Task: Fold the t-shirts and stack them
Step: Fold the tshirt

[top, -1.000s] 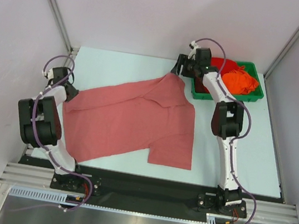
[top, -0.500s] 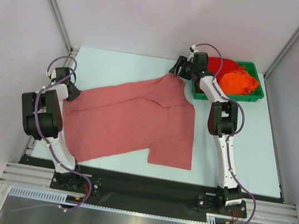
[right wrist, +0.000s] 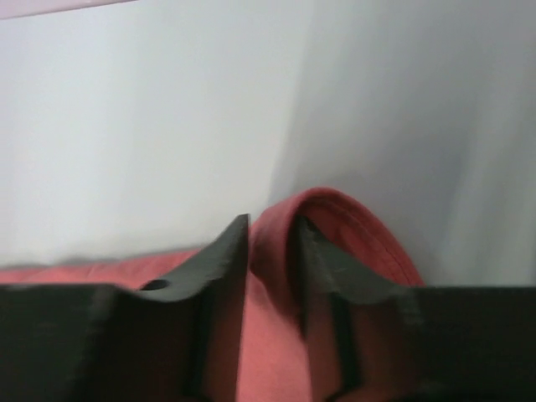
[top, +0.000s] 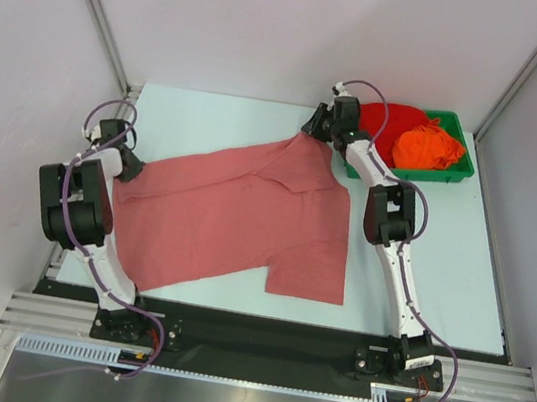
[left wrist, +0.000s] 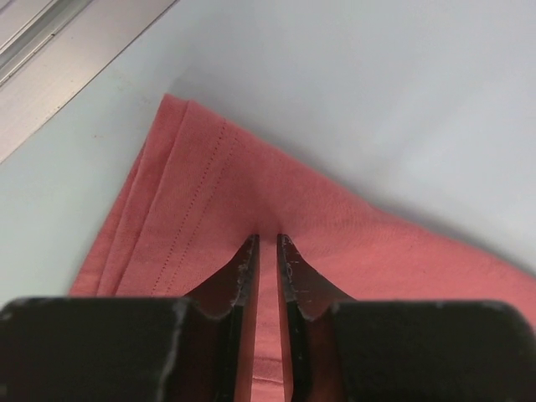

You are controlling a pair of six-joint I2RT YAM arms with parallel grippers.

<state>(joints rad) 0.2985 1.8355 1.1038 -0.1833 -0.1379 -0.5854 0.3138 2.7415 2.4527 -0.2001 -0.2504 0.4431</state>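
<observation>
The salmon t-shirt [top: 246, 218] is lying spread on the table [top: 462, 260], stretching between the two claws, with one end at each. The left claw [top: 130, 165] is sitting at the shirt's left corner. In the left wrist view this claw [left wrist: 266, 243] is pinching a narrow ridge of the stitched hem, its jaws drawn close together on the cloth, and the corner is fanning out flat ahead of its tips. The right claw [top: 312, 129] is sitting at the shirt's far tip. In the right wrist view this claw [right wrist: 272, 226] is gripping a raised loop of salmon edge that is bulging up between its narrow jaws. Just to the right of the right claw, the green tray [top: 454, 175] is holding the red t-shirt [top: 387, 118] and the orange t-shirt [top: 428, 147], both crumpled.
</observation>
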